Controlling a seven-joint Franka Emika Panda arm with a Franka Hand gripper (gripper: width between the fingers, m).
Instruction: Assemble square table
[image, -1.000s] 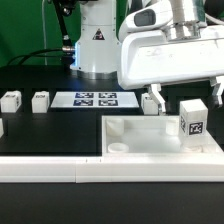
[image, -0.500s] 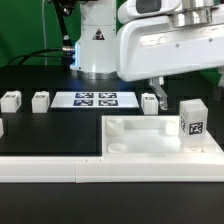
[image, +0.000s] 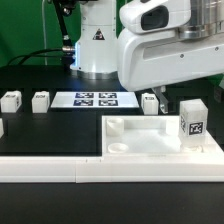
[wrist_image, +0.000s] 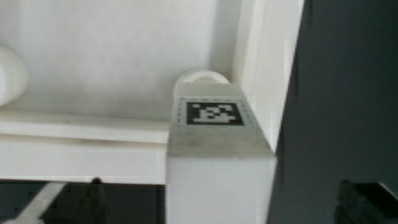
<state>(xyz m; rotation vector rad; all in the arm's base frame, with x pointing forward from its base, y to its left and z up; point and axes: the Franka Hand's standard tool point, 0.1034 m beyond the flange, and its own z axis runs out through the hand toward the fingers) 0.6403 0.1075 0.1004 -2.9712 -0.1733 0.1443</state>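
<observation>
The end effector (image: 186, 96) has risen over the last second. Earlier its fingers reached down to either side of the upright leg (image: 191, 122); now both fingers show below the white hand housing in the exterior view, and they sit higher. The leg has not moved with it. It stands upright, tag facing out, inside the raised rim of the square table top (image: 150, 142) at the exterior view's right.

In the wrist view the fingertips are spread wide at either side of the leg (wrist_image: 217, 135) without touching it, so the end effector is wide open and holds nothing. I judge the leg has been let go. Whether it is seated in a corner socket (wrist_image: 205, 78) cannot be told.

The arm hangs over the right part of the top, hand pointing straight down, directly above the released leg.

Three more legs (image: 10, 100) (image: 40, 100) (image: 149, 100) wait on the black worktop (image: 50, 128) beside the marker board (image: 95, 99), so most of the assembly looks still undone.
</observation>
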